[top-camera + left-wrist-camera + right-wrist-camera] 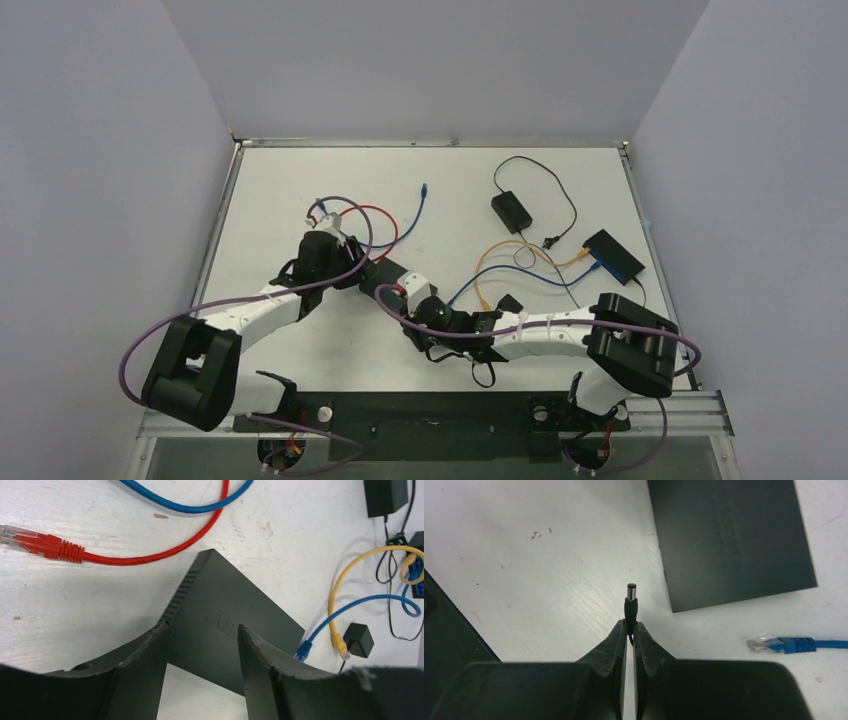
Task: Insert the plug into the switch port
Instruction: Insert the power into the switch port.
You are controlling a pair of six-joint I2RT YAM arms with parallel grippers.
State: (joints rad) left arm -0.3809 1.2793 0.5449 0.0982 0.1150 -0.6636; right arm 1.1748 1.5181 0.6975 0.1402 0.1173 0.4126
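The black switch lies flat on the white table. In the left wrist view its top face sits between my left gripper's wide-apart fingers. The left fingertip is at its vented side and the right finger lies over its top. My left gripper is open. My right gripper is shut on a black barrel plug whose metal tip points forward. The plug is to the left of the switch's near corner and apart from it. No port on the switch shows.
A red network cable and a blue one lie beyond the switch. Blue and yellow cable plugs and a small black block lie to its right. A power adapter and a second switch sit at the back right.
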